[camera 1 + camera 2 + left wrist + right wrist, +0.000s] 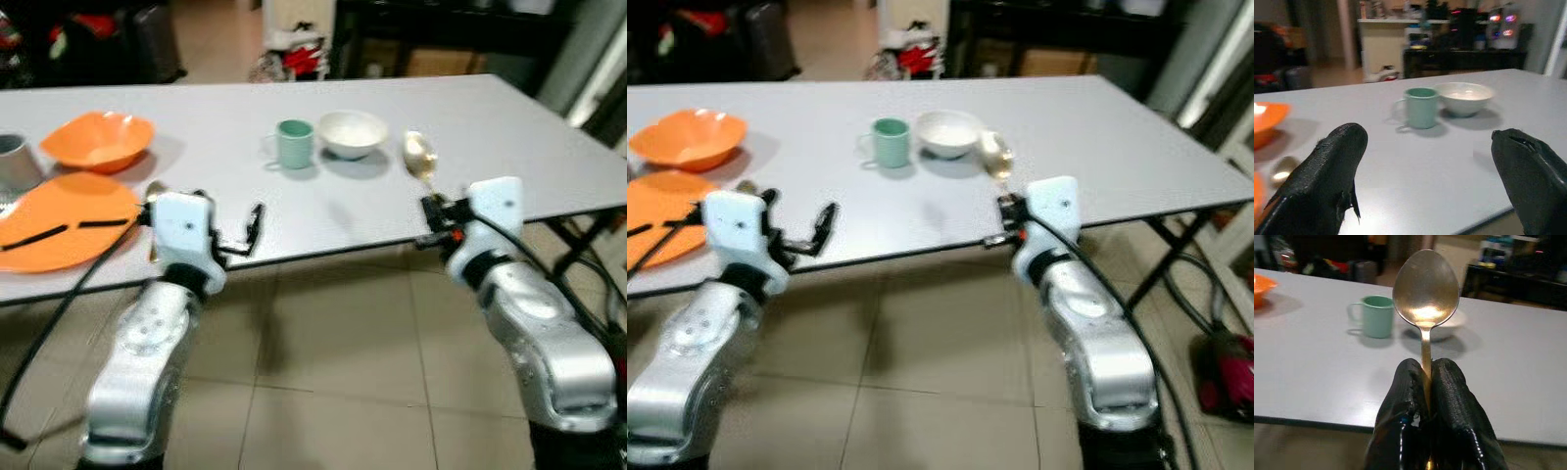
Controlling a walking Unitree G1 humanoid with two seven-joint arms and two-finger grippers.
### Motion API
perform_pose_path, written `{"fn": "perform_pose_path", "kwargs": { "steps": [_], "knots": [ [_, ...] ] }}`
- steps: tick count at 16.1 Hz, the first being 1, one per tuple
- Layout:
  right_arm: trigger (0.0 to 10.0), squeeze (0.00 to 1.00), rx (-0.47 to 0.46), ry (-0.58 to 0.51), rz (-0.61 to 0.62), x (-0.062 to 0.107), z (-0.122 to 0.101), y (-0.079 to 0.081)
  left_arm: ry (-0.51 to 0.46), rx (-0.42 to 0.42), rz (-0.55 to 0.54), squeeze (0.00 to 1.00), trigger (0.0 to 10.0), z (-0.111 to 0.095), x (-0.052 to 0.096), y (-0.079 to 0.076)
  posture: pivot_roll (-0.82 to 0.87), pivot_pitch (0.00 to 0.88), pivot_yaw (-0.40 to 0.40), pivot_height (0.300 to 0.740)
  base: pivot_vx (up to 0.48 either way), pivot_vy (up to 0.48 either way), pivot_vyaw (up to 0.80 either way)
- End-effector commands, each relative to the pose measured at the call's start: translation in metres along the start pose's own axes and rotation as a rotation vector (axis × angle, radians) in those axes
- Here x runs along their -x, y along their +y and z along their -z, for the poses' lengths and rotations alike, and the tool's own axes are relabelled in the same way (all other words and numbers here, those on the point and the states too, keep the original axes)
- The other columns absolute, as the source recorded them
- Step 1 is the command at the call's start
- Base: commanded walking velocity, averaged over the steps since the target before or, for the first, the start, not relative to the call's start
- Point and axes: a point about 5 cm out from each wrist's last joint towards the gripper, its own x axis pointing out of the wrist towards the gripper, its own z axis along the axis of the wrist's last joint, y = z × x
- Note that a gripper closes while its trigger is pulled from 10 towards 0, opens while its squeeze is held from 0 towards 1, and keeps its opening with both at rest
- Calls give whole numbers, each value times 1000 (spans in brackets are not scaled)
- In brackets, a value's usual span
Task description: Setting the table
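grey table (490, 127) | right claw (1426, 382) clamped on spoon (1425, 289) near edge | left claw (1430, 161) apart

Overall light: even indoor brightness on the grey table (509, 127), the room behind it much dimmer.
Shadows: soft and short, falling toward the camera beside the green mug (294, 144) and white bowl (352, 133); the orange bowl (98, 140) casts a faint one too.
Glare: a warm highlight sits in the spoon (1425, 289) bowl, and the silver arms catch pale sheen.
Blur: both eye views are soft all over, edges smeared, fine detail lost.
Focus, wrist views: the black fingers (1322, 186) loom close and fairly sharp; background shelves dissolve into dark shapes with small coloured lights.
Edges: the table's lines bow slightly toward the frame corners.
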Motion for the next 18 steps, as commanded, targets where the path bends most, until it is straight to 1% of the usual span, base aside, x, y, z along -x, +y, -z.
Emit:
{"fn": "perform_pose_path", "kwargs": {
  "steps": [1, 6, 8, 12, 15, 18],
  "knots": [
    [10000, 0, 15, -9, 21, 3, -3, -6, 0, 6, 23, 0, 10000, 0, -2, -5, -110, 0, -39, 740, 255, 0, 0],
    [10000, 0, 1, -3, 22, 2, 1, -2, 13, 1, 31, 0, 10000, 2, 0, -5, -90, 0, -28, 740, 256, 0, 0],
    [10000, 0, -8, 3, 22, 0, 3, -2, 8, -7, 28, 0, 10000, 0, -2, -4, -70, 0, -42, 740, 257, 0, 0],
    [10000, 0, -6, 16, -10, -5, 8, 1, 30, -13, 12, 0, 10000, 5, 7, -2, -57, 0, -39, 740, 255, 0, 0],
    [10000, 0, -21, 27, -15, -6, 11, 2, 32, -15, 7, 0, 10000, 4, 7, 1, -53, 0, -36, 740, 271, 0, 0],
    [10000, 0, -28, 33, -13, -5, 14, 4, 25, -17, 14, 0, 10000, 2, 3, 0, -63, 0, -34, 740, 290, 0, 0]
  ]
}}
